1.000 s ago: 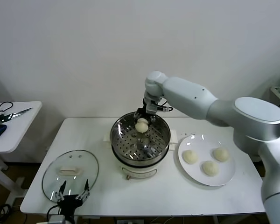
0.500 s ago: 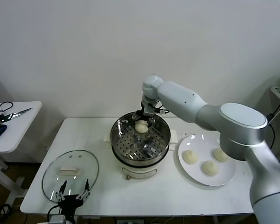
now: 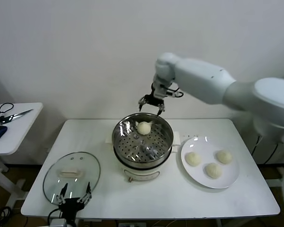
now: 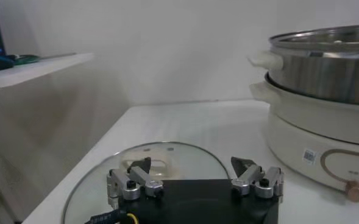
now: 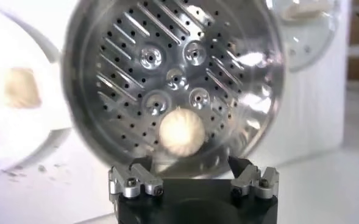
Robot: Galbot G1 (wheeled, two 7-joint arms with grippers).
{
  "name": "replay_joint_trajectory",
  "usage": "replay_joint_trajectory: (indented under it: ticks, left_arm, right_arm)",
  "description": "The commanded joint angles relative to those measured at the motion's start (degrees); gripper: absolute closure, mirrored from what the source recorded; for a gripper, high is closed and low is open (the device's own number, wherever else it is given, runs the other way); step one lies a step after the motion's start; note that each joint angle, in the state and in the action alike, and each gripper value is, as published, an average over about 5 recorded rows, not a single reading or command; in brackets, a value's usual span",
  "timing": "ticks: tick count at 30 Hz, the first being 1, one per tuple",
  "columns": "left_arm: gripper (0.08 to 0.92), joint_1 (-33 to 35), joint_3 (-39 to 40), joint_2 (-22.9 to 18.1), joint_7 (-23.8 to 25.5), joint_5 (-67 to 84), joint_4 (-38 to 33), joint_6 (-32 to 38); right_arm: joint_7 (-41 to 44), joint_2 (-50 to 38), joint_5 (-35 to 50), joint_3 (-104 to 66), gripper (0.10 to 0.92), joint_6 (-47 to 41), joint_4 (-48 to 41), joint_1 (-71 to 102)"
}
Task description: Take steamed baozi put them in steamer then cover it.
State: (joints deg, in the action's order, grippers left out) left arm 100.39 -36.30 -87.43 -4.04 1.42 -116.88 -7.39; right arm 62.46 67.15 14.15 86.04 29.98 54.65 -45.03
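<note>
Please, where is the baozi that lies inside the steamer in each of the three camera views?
Head view: the baozi lies on the perforated tray at the far side of the steamer, below the open right gripper.
Left wrist view: not in it; only the steamer's outer wall shows.
Right wrist view: the baozi lies on the tray, just beyond the gripper's fingers.
Shared landmark: the steamer.

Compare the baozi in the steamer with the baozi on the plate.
Count: one baozi in the steamer; three baozi on the plate.
Support: the first lies on the perforated tray of the steamer, toward its back; the others lie on the flat white plate, spaced apart.
The open right gripper hangs above the first only.
All are round, smooth, cream-white.
</note>
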Motion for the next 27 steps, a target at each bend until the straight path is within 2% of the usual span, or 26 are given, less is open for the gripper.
replay_joint_trajectory:
  ticks: [1, 7, 13, 17, 27]
  left_arm:
    - [0.177, -0.2, -0.1, 0.2, 0.0, 0.0, 0.1, 0.1]
    - [0.177, -0.7, 0.0, 0.3, 0.2, 0.0, -0.1, 0.1]
    - [0.177, -0.3, -0.1, 0.4, 0.2, -0.2, 0.1, 0.4]
    - [0.177, 0.1, 0.0, 0.2, 0.2, -0.4, -0.1, 0.4]
    - [0.177, 1.3, -0.8, 0.1, 0.0, -0.3, -0.3, 0.9]
  right_arm:
    - [1.6, -16.5, 19.0, 16.5, 0.203, -18.6, 10.8, -12.0]
    - [-4.9, -27.1, 18.0, 21.2, 0.203, -34.8, 23.2, -8.9]
    - [-8.3, -30.8, 18.8, 13.7, 0.203, -45.4, 29.3, 1.6]
    - [-9.2, -29.8, 16.1, 6.2, 0.203, -48.2, 27.6, 11.0]
    - [-9.8, -23.3, 8.6, -3.9, 0.203, -48.4, 15.5, 24.6]
